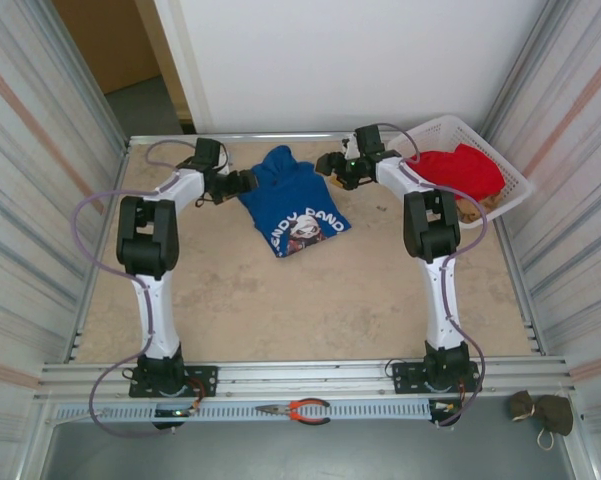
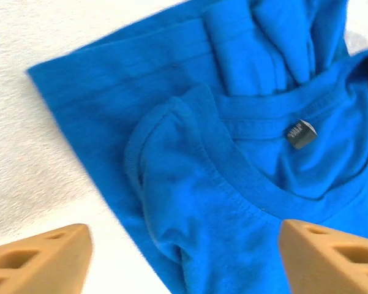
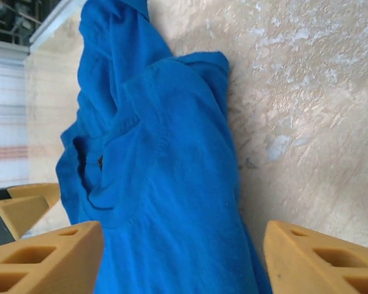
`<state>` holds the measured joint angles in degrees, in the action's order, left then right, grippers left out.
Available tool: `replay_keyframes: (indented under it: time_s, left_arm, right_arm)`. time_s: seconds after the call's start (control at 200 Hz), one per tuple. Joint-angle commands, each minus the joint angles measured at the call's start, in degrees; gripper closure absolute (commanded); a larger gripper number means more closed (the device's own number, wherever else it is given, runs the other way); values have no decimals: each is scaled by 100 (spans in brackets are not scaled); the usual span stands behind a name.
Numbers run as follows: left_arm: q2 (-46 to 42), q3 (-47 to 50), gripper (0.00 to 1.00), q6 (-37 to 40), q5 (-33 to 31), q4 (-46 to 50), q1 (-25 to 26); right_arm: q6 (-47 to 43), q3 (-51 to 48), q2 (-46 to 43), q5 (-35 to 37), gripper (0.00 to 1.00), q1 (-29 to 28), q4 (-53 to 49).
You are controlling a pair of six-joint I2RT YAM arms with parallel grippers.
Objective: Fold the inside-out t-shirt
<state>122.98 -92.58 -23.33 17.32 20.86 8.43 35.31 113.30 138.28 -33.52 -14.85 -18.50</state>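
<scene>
Two arms stood bolted at the near edge of the table (image 1: pixel 280 310), with red-handled pliers (image 1: pixel 293 410) lying on the rail between their bases. Both arms reached to the far end. There the t-shirt (image 1: pixel 290 205) lay mostly flat on the tabletop, its far end bunched, midway between the grippers, with its white lettering (image 1: pixel 305 218) on the near side.

The left gripper (image 1: pixel 242 183) hung just left of the shirt. Its fingers (image 2: pixel 49 257) were spread wide, pinching nothing, above the collar, where a small dark label (image 2: pixel 301 133) showed. The right gripper (image 1: pixel 327 165) hung just right of the shirt's far part. Its fingers (image 3: pixel 318 257) were also spread, over blue cloth and bare table, gripping nothing.

Farther right, a white basket (image 1: pixel 450 125) sat in the far corner. A red garment (image 1: pixel 463 170) filled most of it, and a tan cloth (image 1: pixel 470 210) lay at its near side beside the right arm.
</scene>
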Motion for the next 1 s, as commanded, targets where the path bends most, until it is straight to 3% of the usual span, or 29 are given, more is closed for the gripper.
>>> replay_keyframes:
  time_s: [0.0, 0.035, 0.11, 0.245, 0.381, 0.546, 0.767, 0.892, 0.997]
  left_arm:
    - [-260, 90, 11, -137, -394, -135, -10]
    - [-257, 75, 6, -174, -430, -143, -25]
    - [-98, -121, 4, -246, -355, -43, -69]
    - [245, -592, 3, -227, -190, 158, -74]
    - [367, -879, 3, -158, -101, 337, -78]
    - [240, -843, 3, -43, 51, 427, -58]
    - [-195, -442, 3, 125, 399, 469, 30]
    - [-589, -133, 3, 278, 628, 460, 140]
    - [-772, -72, 3, 611, 732, 547, 282]
  right_arm:
    - [-281, 274, -214, 69, 29, 35, -180]
    - [-296, 367, -165, 31, 30, 28, -301]
    - [-323, 285, -193, 112, 34, -34, -478]
    - [-429, -855, -794, 593, 42, -275, -179]
    - [-337, -1450, -1007, 588, 45, -478, -145]
    - [-126, -2079, -1216, 825, 49, -615, -310]
    - [515, -4017, -2253, 1202, 58, -743, -57]
    - [676, -5002, -3001, 1199, 59, -923, 74]
    - [432, -5123, -3725, 1378, 52, -846, -150]
